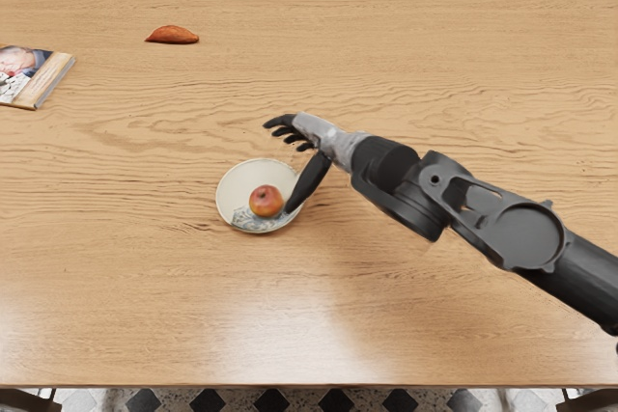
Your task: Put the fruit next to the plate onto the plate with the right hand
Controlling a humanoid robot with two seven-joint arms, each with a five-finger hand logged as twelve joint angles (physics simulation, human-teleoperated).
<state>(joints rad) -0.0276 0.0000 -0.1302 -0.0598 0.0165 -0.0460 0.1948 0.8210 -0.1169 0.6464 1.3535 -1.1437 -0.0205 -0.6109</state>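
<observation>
Apple (pixel 266 201) sits on plate (pixel 235 190), so placement looks done. Right hand (pixel 303 142) open, fingers spread, holding nothing, just beside plate rim; only retreat remains

Open table (pixel 135 267) left of plate (pixel 236 190)

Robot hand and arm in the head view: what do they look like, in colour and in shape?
Only the right arm shows. It is dark grey to black, built of thick rounded segments, with a flat round cap on one joint. The robot hand has a light grey back and slim black fingers. No cables or markings are visible.
</observation>
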